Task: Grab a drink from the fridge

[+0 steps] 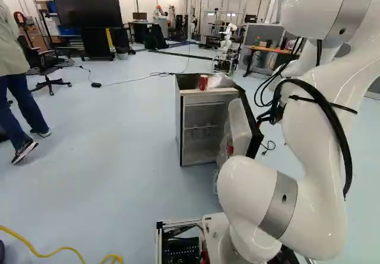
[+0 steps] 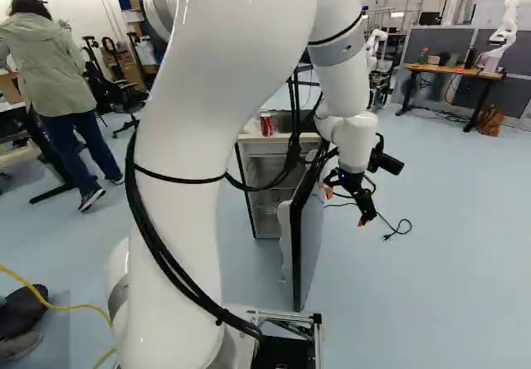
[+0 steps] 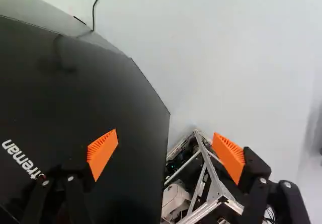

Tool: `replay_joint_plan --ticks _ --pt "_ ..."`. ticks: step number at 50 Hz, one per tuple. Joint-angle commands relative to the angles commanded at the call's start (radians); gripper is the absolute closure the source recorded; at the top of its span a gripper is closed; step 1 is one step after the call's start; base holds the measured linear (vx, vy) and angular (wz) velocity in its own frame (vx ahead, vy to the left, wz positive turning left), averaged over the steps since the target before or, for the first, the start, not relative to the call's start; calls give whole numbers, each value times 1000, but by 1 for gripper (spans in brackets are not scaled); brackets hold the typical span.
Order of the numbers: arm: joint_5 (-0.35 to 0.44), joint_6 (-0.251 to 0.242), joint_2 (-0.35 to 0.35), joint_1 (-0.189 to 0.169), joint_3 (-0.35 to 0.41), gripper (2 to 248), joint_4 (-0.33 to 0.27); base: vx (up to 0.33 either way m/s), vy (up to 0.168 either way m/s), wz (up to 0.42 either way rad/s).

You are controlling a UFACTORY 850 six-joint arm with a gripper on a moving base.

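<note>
Black, orange-padded fingers, spread apart, should round the free edge of the flat black fridge door before reaching inside.

A robotics lab: workbench, rolling display and another robot.

Tool spread wide — glossy dark fridge door, metal frame, pale floor
</note>
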Motion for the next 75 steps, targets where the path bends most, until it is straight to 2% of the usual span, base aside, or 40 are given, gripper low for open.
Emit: replay_joint_plan --ticks 40,75 --pt "41 0 31 111 46 3 0 0 0 0" --pt "122 0 47 227 69 3 0 0 0 0"
